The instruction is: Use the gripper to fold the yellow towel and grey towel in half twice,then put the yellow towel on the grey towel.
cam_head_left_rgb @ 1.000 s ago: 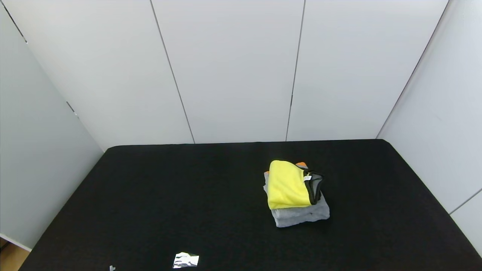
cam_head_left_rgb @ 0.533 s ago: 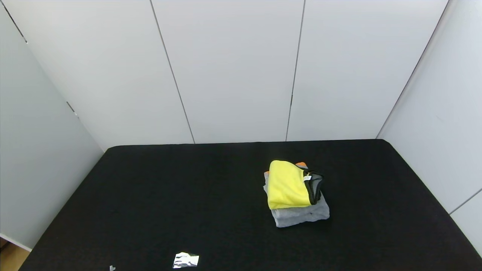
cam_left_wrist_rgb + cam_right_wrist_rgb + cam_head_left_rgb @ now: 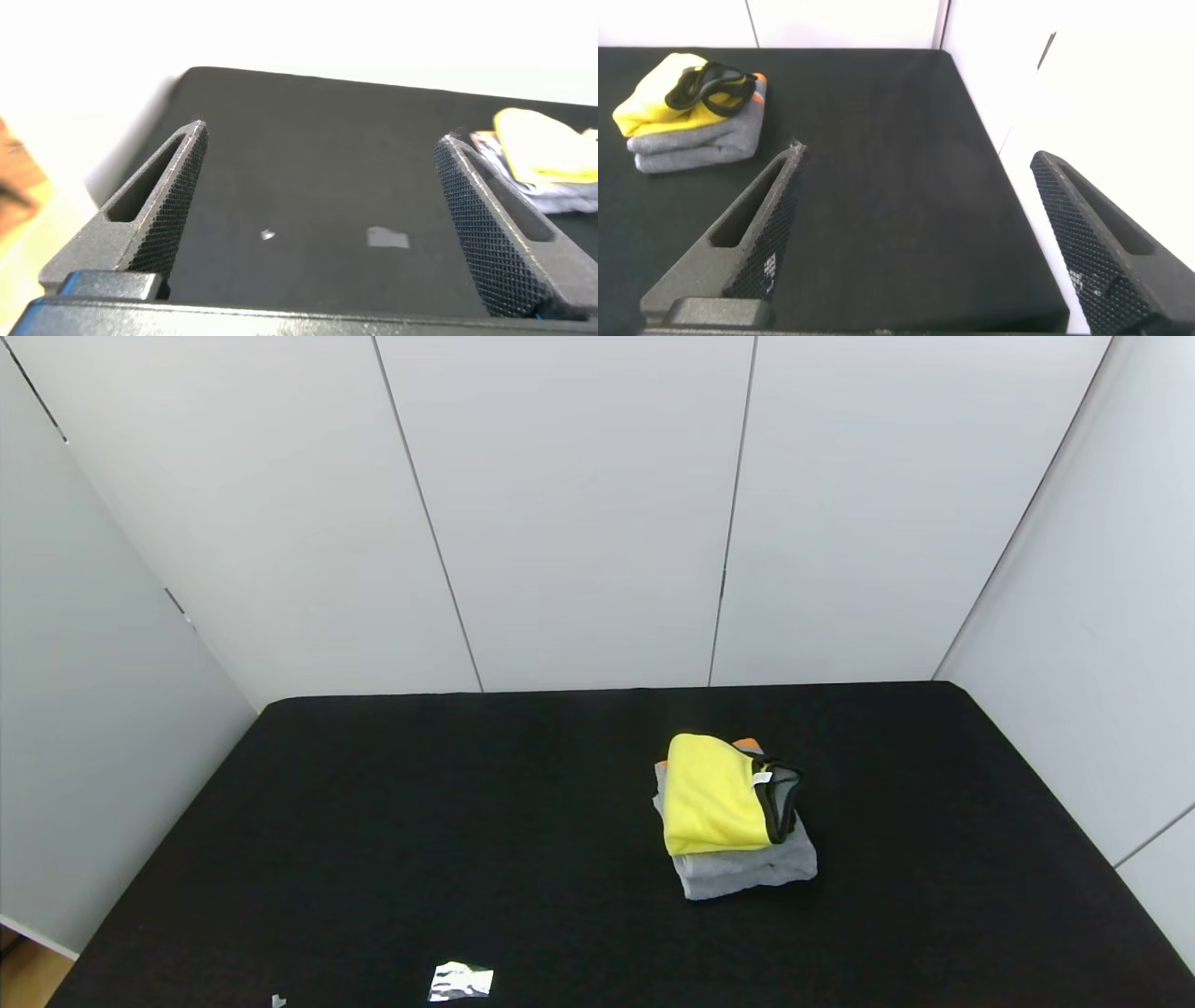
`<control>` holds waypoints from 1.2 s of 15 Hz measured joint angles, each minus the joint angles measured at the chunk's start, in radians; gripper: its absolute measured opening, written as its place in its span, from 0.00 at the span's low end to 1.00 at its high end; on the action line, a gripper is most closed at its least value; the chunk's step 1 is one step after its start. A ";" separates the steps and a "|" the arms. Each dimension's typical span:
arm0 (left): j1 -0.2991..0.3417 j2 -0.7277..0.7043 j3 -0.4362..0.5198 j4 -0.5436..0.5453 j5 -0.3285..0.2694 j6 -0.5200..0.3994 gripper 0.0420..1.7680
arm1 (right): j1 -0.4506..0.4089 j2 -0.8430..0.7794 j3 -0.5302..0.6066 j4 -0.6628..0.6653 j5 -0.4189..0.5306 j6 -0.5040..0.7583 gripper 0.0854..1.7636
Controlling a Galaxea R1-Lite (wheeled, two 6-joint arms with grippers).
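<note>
The folded yellow towel [image 3: 714, 795] with black trim and a small white tag lies on top of the folded grey towel [image 3: 747, 870] at the right middle of the black table [image 3: 420, 821]. An orange stripe end peeks out behind it. The stack also shows in the right wrist view, yellow towel [image 3: 659, 89] on grey towel [image 3: 696, 145], and at the edge of the left wrist view [image 3: 547, 149]. Neither arm appears in the head view. My left gripper [image 3: 322, 159] is open and empty, pulled back over the table's near left. My right gripper [image 3: 915, 177] is open and empty, pulled back near the table's right edge.
A small shiny scrap [image 3: 459, 981] and a tinier bit [image 3: 277, 1001] lie near the table's front edge; both show in the left wrist view, scrap [image 3: 387, 238] and bit [image 3: 267, 234]. White walls [image 3: 579, 513] enclose the table at back and sides.
</note>
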 joint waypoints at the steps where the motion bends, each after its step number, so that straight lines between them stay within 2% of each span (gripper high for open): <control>1: 0.000 -0.003 0.053 -0.039 -0.043 0.001 0.97 | 0.000 0.000 0.016 -0.014 0.000 -0.002 0.97; 3: 0.000 -0.005 0.136 -0.089 -0.104 0.003 0.97 | 0.000 0.000 0.060 -0.044 0.001 -0.002 0.97; 6: 0.000 -0.006 0.237 -0.173 -0.147 0.015 0.97 | 0.001 0.000 0.091 -0.052 0.047 0.004 0.97; 7: 0.000 -0.006 0.262 -0.207 -0.151 0.018 0.97 | 0.001 0.000 0.097 -0.051 0.064 0.008 0.97; 10: 0.000 -0.006 0.287 -0.218 -0.144 0.019 0.97 | 0.000 0.000 0.119 -0.056 0.105 0.043 0.97; 18: 0.000 -0.007 0.301 -0.224 -0.114 0.023 0.97 | 0.000 0.000 0.140 -0.070 0.113 0.044 0.97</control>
